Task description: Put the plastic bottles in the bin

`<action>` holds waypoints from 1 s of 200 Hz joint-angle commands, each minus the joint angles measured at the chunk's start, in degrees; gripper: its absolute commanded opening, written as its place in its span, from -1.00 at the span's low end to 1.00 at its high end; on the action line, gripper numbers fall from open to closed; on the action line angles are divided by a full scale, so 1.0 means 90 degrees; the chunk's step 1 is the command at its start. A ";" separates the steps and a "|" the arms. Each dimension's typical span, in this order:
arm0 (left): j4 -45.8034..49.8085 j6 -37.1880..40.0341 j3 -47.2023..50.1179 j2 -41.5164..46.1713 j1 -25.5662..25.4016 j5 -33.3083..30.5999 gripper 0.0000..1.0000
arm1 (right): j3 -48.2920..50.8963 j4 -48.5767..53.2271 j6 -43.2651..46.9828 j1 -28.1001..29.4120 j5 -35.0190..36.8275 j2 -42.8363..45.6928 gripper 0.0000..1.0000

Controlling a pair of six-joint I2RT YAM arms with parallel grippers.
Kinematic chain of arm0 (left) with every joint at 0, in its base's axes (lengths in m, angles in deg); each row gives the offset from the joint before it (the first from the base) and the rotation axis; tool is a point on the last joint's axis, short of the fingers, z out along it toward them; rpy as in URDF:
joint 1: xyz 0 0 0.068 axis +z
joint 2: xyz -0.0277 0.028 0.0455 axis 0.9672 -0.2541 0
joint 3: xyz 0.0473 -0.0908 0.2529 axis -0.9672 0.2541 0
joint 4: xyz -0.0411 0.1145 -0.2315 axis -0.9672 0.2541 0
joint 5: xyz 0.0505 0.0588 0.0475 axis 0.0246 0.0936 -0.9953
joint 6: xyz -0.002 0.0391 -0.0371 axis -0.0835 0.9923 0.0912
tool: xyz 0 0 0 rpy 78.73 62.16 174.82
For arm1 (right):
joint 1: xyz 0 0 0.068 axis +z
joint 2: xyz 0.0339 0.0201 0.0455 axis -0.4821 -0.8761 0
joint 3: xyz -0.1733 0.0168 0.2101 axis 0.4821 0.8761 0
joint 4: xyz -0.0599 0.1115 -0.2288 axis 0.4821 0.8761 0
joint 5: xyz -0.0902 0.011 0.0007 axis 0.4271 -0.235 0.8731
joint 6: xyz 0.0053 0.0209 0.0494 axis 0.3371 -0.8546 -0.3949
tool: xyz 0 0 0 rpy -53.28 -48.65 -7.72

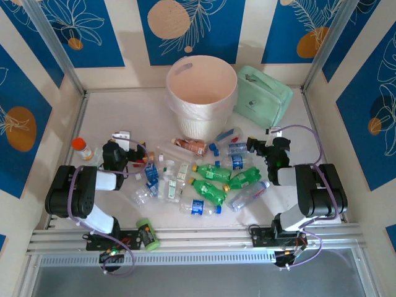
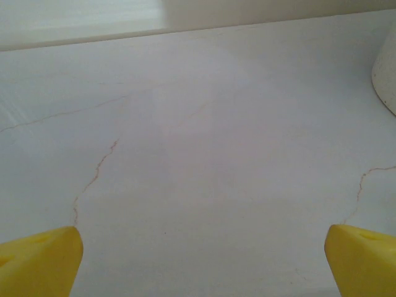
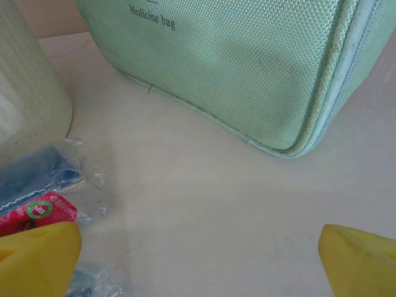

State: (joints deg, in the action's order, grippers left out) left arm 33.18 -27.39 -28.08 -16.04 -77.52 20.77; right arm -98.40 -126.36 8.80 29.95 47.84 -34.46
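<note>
Nearest me, a light-green can [image 1: 146, 234] lies by the left arm's base; it is no part of the job. Both tools are released: the left gripper [image 2: 198, 263] holds its yellow fingertips wide apart over the bare table [image 2: 185, 154], grasping nothing; the right gripper [image 3: 198, 263] is spread and empty too, with a crumpled clear bottle [image 3: 43, 185] close by one fingertip. Between the arms the plastic bottles [image 1: 209, 191] lie scattered on their sides, clear and green together; an orange-capped jar [image 1: 81, 148] stands apart on the left. Farther on, the bin [image 1: 201, 93] stands upright with the medicine bag [image 1: 263, 98] just beside it; I see no bottle inside it, so I judge the sorting not yet started, with every visible bottle left to move.
</note>
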 commanded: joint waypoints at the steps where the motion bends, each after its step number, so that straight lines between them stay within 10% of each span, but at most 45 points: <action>1: -0.0120 -0.0014 -0.0050 -0.0024 0.0063 0.0146 1.00 | -0.0081 -0.0193 0.0135 -0.0007 -0.0069 0.0001 0.98; 200: -0.0034 0.0009 -0.0093 0.0035 0.0040 0.0076 1.00 | -0.0301 0.0421 0.0024 0.0150 0.0619 0.0344 0.98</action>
State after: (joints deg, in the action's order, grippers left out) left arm 33.20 -27.36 -28.08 -16.04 -77.52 20.79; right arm -98.40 -126.32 8.78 29.97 48.03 -34.44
